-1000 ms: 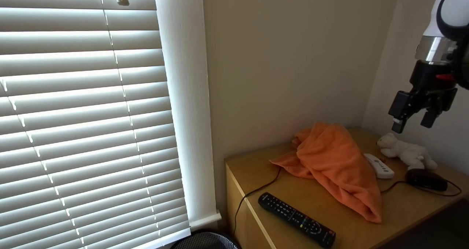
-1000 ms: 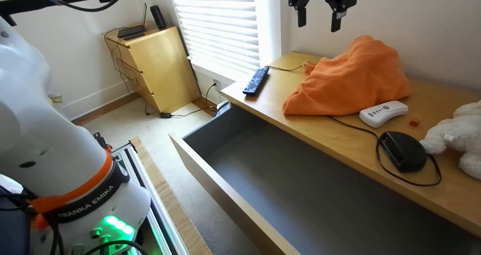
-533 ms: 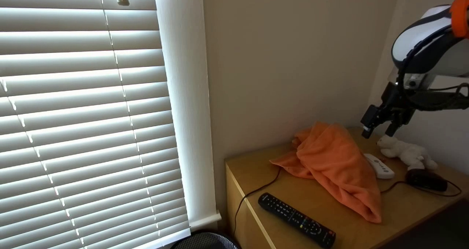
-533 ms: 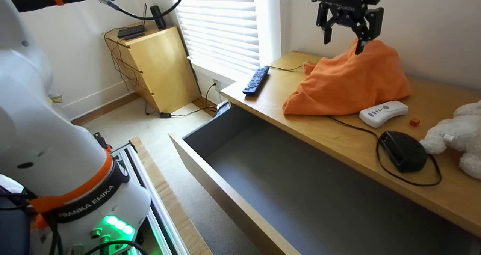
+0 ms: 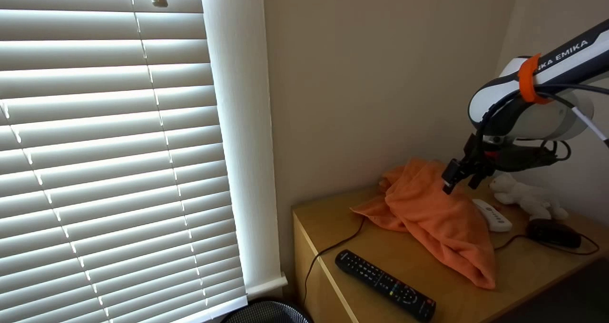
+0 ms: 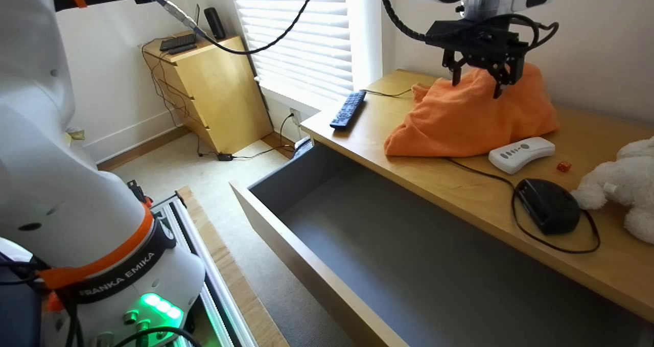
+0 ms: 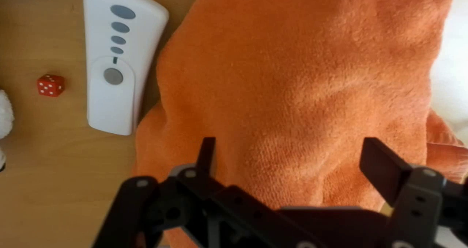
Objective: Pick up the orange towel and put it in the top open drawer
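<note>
The orange towel (image 5: 428, 213) lies heaped on the wooden dresser top, rising to a peak near the wall; it shows in an exterior view (image 6: 460, 124) and fills most of the wrist view (image 7: 278, 76). My gripper (image 5: 460, 187) is open and points down over the towel's upper part, with nothing between its fingers. In an exterior view the gripper (image 6: 476, 88) overlaps the towel's peak; in the wrist view the fingers (image 7: 289, 142) are wide apart over the towel. I cannot tell whether the fingertips touch it. The top drawer (image 6: 306, 259) is pulled open below, its grey inside showing.
A white remote (image 6: 521, 154) lies against the towel, near a red die (image 7: 51, 86). A black device with a cord (image 6: 546, 206) and a white plush toy (image 6: 628, 183) sit farther along. A black remote (image 5: 385, 285) lies near the dresser's end. The wall stands behind the towel.
The open gripper has come down and across from above, toward the wall, to over the towel. The towel, drawer and other objects have not moved.
</note>
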Controlling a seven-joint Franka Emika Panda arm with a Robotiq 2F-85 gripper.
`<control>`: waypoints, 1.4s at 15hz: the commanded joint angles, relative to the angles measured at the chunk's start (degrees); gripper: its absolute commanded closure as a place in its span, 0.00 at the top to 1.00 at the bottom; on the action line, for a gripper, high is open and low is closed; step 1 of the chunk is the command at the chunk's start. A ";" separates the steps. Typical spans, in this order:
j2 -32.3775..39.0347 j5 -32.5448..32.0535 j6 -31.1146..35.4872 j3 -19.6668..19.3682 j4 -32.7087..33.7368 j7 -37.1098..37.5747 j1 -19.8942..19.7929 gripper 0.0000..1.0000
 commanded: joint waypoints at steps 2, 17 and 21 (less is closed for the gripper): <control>6.38 0.54 -0.03 3.02 5.76 -2.51 -3.25 0.73; -10.67 0.93 -15.76 2.33 -0.52 -2.33 -3.98 0.04; -21.17 1.11 -21.80 0.57 -6.31 -2.55 -3.15 0.04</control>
